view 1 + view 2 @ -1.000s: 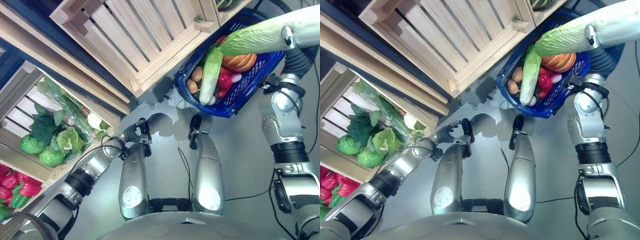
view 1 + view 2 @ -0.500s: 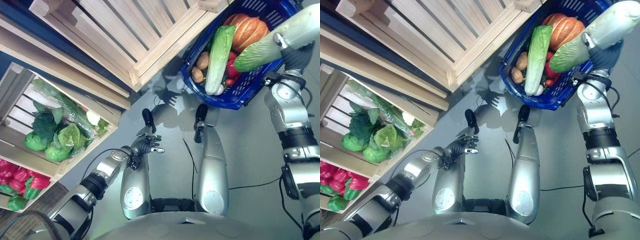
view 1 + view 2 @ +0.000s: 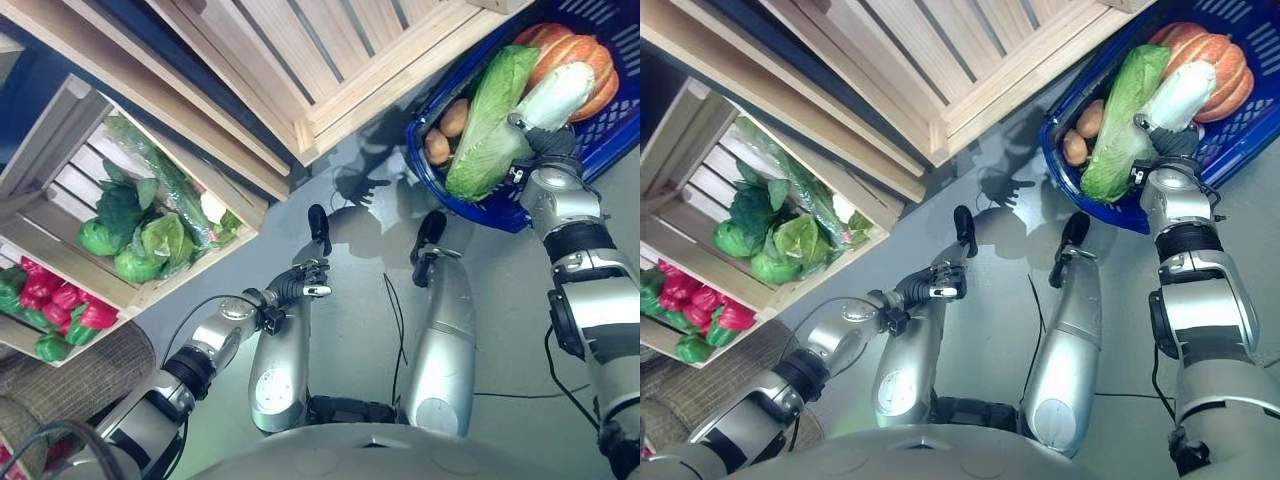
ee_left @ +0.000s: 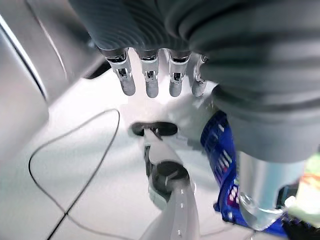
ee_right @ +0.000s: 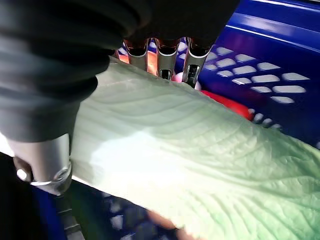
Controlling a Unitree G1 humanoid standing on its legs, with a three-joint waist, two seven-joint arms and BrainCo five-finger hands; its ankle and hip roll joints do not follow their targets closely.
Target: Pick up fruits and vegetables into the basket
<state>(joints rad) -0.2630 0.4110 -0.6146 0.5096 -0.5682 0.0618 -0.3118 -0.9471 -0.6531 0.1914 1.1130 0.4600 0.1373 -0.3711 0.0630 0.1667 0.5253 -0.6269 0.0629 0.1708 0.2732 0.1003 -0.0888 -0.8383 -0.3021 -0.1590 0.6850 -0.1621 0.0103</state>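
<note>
Crate (image 3: 60,215), at 9 o'clock in the left eye view: holds green leafy vegetables (image 3: 140,235) and, toward 8 o'clock, a cluster of red peppers (image 3: 60,300) with green ones among them; individual count cannot be told.

Left hand (image 3: 300,285), near centre at 6 o'clock: low over the floor, fingers (image 4: 150,82) straight and relaxed, holding nothing.

Basket (image 3: 480,205), blue, at 2 o'clock: contains two brown potatoes (image 3: 447,130), one orange pumpkin (image 3: 580,60), and one long napa cabbage already lying inside (image 3: 505,85).

Right hand (image 5: 45,90): fingers and thumb are curled round a second napa cabbage (image 3: 500,145), one in number, held inside the basket rim with its leafy end pointing toward 7 o'clock and its white stem end toward 1 o'clock.

Step in hand, as judged: placing the held cabbage in the basket. To do it well:
- Carry the full length of the cabbage inside the rim before release; the leafy end presently lies inside the near wall
- Lay it alongside the first cabbage
- Straighten the fingers only once the cabbage rests on the contents, so it cannot tip out
</note>
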